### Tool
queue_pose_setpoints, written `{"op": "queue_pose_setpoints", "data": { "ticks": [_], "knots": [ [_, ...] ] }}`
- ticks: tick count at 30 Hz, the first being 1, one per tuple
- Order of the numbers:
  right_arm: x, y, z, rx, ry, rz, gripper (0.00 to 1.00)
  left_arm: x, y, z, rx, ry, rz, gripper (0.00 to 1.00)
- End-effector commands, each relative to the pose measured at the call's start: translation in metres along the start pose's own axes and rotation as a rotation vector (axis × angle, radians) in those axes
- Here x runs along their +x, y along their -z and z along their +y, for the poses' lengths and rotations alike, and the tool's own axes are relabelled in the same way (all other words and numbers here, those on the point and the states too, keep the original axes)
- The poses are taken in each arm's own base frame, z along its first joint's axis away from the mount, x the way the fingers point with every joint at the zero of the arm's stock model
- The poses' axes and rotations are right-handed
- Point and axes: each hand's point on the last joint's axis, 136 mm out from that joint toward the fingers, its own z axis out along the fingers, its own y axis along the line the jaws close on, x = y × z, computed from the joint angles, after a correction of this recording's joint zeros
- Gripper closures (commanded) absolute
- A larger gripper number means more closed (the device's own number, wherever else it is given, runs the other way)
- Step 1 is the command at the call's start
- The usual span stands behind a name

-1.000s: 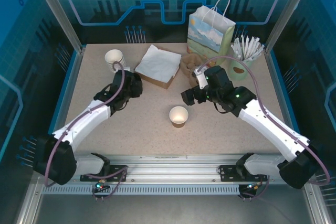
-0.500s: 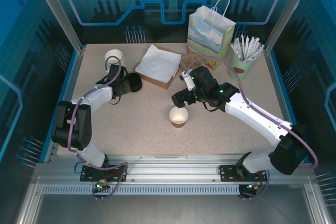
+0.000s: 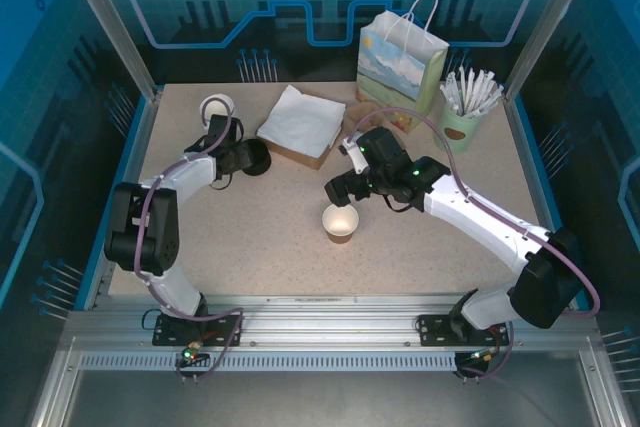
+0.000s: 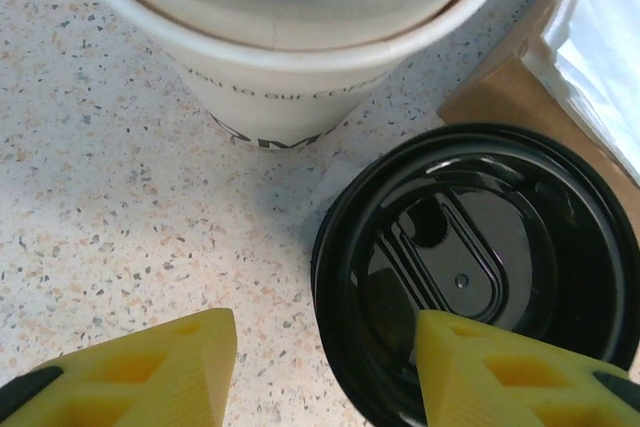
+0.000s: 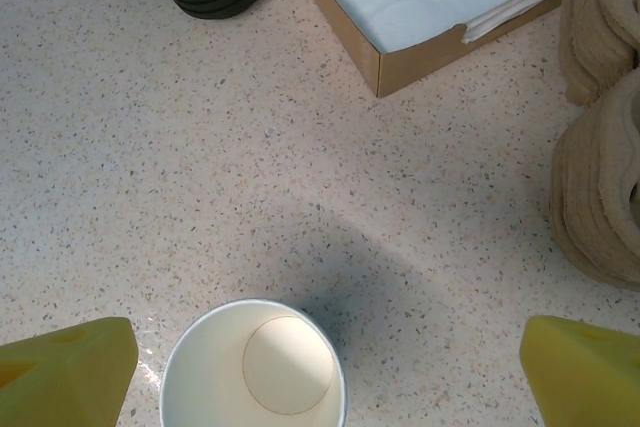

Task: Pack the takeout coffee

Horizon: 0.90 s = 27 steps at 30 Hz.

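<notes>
Right claw (image 3: 338,191), spread wide, has swung over the bare cup (image 3: 340,221); left claw (image 4: 325,347), half-open, straddles a lid (image 4: 470,247). Capping looks next.

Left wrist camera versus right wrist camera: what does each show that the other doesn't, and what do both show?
Left wrist, not right: the stack of white paper cups and the left gripper, open, one finger outside the rim of the black lid stack, one over it. Right wrist, not left: the lidless paper cup, brown sleeve-like stacks, and the right gripper, wide open above that cup. Both: the black lid stack, the napkin box and the speckled table.
</notes>
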Motion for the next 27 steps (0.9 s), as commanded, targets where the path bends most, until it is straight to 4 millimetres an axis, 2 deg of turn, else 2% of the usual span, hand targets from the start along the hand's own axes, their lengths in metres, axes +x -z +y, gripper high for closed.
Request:
{"op": "queue_pose_setpoints", "data": {
  "ticks": [1,12,27],
  "knots": [
    [-0.0091,0.0016,0.0075,-0.013,0.005,-0.015,0.0,-0.0119,-0.006,-0.0044,0.02,0.003,-0.008,0.51],
    [-0.0062,-0.0028,0.0099,-0.015,0.01,0.004,0.0,-0.0112,-0.0124,-0.0054,0.031,0.008,0.016,0.66],
    [-0.0033,-0.0057,0.0115,-0.016,0.014,0.019,0.0,-0.0057,-0.0141,-0.0023,0.022,0.008,0.048,0.75]
  ]
}}
